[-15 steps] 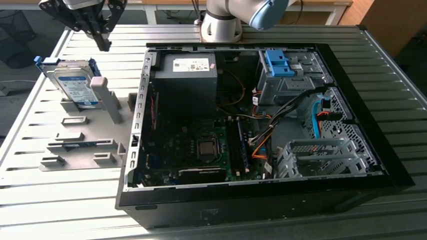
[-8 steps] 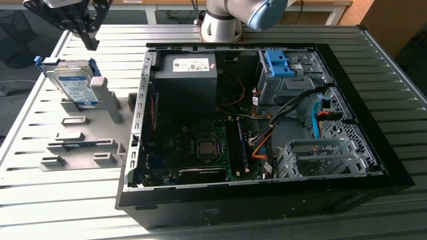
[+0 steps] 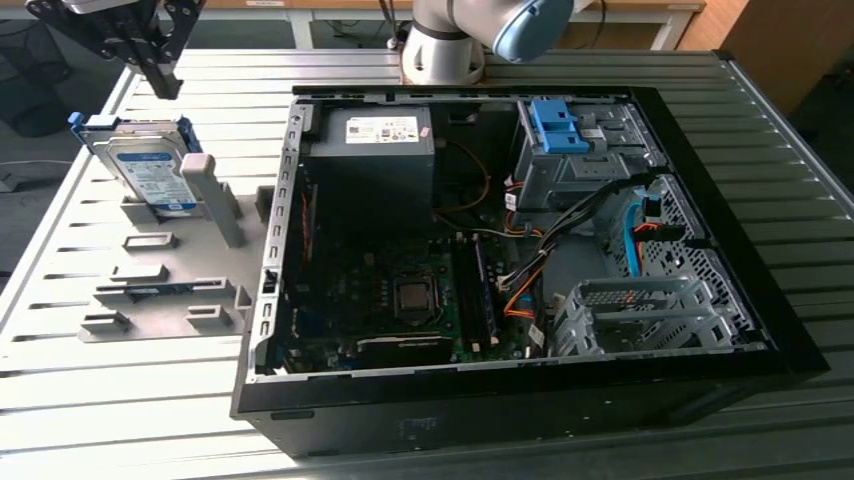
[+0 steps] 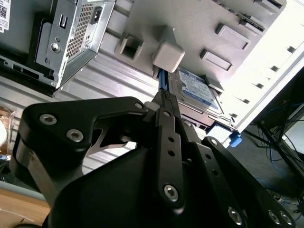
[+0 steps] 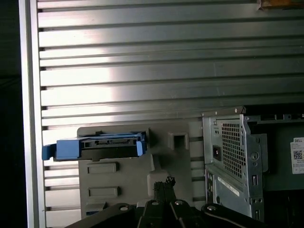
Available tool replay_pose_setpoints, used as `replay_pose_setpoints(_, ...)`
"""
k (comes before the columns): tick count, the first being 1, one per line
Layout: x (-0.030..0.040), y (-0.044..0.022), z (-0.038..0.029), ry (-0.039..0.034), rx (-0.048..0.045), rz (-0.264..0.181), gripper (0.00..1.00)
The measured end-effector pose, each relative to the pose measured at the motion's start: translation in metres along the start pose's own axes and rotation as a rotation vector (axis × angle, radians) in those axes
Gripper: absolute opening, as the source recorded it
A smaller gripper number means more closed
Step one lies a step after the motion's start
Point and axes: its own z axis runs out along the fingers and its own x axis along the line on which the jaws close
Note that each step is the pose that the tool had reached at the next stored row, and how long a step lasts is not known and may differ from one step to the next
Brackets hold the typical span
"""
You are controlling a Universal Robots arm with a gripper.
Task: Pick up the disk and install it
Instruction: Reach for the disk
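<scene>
computer case (image 3: pixel 274 300): lower centre of the exterior view, open. its left wall runs close beside the holder.
grey holder (image 3: pixel 160 290): left of frame on the slatted table (image 3: pixel 120 400). near slots unfilled; tall post (image 3: pixel 214 195) just beside the disk.
disk (image 3: pixel 144 165): upper left, upright on edge in the holder's far slot.
gripper (image 3: pixel 166 88): higher in the frame than the disk, clear of it, fingertips together on nothing.
judgement: you're on the approach. square up to the blue frame's top edge and plan a straight lift. post and case wall crowd one side, the table edge the other.
</scene>
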Motion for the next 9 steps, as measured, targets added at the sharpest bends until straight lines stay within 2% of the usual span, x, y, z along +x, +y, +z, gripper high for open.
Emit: replay_pose_setpoints(9, 0.0035, -0.0001, 0.0000, 0.0000, 0.0000, 0.000, 0.11)
